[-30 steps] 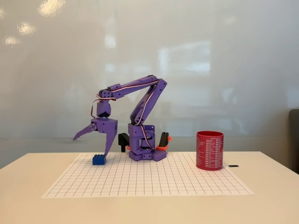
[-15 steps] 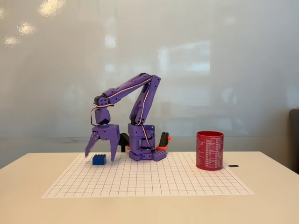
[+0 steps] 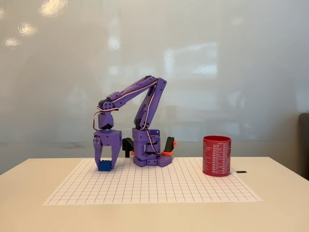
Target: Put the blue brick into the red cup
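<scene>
The small blue brick (image 3: 103,166) rests on the white grid mat (image 3: 154,187) at its far left. My purple gripper (image 3: 105,166) points straight down over it, its two fingers closed against the brick's left and right sides. The brick still touches the mat. The red cup (image 3: 217,155) with rows of white print stands upright at the right end of the mat, well apart from the gripper, with its opening facing up.
The arm's purple base (image 3: 147,151) sits at the back middle of the mat, between brick and cup. A small black object (image 3: 241,171) lies on the table just right of the cup. A pale wall stands behind the table.
The gripper came down from a raised, wide-open pose beside the brick, centred over it, and its fingers closed in on the brick's sides.
</scene>
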Controlling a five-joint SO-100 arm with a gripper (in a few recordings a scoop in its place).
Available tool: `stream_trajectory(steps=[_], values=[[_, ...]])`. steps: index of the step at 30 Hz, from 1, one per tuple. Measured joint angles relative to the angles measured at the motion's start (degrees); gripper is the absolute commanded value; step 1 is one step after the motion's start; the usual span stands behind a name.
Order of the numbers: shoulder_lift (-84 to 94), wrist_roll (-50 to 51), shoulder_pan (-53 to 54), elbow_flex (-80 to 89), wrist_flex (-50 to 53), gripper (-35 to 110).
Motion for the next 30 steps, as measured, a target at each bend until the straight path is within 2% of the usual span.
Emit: stream_trajectory(steps=[10, 16, 20, 30], values=[[2.4, 0.0, -0.7, -20.8, 3.3, -1], [2.4, -0.4, -6.3, -29.7, 6.5, -1], [3.3, -1.7, -13.9, -33.8, 9.0, -1], [3.9, 0.7, -41.6, -40.6, 18.9, -1]])
